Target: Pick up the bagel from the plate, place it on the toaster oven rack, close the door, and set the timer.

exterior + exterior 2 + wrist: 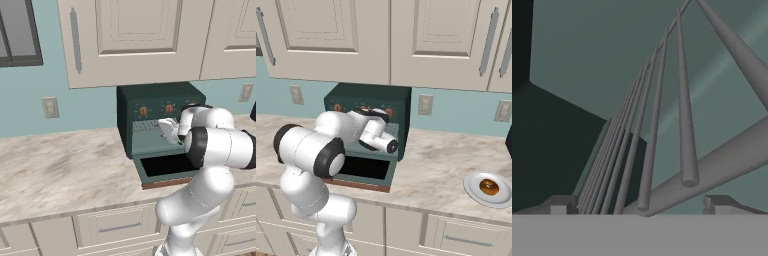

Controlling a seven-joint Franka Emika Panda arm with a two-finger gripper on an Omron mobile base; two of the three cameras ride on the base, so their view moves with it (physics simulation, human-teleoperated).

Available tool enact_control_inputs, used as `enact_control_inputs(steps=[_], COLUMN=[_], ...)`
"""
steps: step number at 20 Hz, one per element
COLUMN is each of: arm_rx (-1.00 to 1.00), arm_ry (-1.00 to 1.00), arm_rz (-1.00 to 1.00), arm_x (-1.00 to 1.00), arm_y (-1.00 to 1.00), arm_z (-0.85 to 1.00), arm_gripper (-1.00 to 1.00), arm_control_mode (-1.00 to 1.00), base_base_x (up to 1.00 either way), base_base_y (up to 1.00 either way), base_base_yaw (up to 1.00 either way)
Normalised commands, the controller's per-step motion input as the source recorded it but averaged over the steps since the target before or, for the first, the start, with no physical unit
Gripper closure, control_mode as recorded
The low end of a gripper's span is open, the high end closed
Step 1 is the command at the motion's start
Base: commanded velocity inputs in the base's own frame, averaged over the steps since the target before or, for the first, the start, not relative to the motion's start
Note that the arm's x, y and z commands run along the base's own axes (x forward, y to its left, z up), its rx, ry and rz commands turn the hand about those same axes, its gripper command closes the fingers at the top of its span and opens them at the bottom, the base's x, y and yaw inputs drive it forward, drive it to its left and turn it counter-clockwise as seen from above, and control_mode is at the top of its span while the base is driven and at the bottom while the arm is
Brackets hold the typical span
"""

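Observation:
The bagel (pixel 489 187), a golden-brown ring, lies on the white plate (pixel 472 192) on the counter, far right of the oven. My gripper (pixel 168 129) reaches into the mouth of the dark green toaster oven (pixel 160 95). In the hand view the gripper (pixel 639 207) is open, its fingertips (pixel 559 205) wide apart, with the wires of the toaster oven rack (pixel 654 130) very close ahead. The rack (pixel 146 126) sits inside the oven. The door (pixel 167 172) hangs open and flat, with its copper handle at the front. The timer knob (pixel 389 112) peeks out beside the arm.
Two copper knobs (pixel 143 111) show on the oven's panel. Wall cabinets (pixel 135 40) hang low over the oven. The marble counter (pixel 60 170) runs left of the oven, and more counter (pixel 431 175) lies between oven and plate. A dark object (pixel 509 142) stands at the far right edge.

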Motion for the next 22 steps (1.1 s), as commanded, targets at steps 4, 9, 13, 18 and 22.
enact_control_inputs(steps=[4,9,13,18,22], arm_rx=[0.01,0.01,0.01,0.0,0.0], arm_ry=[0.0,0.01,0.07,0.1,0.23], arm_rz=[0.04,0.03,0.02,0.01,0.01], arm_x=[0.42,0.38,0.34,0.26,-0.02], arm_y=[0.0,0.0,0.0,0.0,0.0], arm_z=[0.0,0.0,0.0,0.0,-0.04], arm_gripper=[-1.0,1.0,1.0,1.0,1.0], arm_control_mode=[-1.0,-1.0,-1.0,-1.0,-1.0], base_base_x=[0.0,0.0,0.0,0.0,0.0], base_base_y=[0.0,0.0,0.0,0.0,0.0], base_base_yaw=[0.0,0.0,0.0,0.0,0.0])
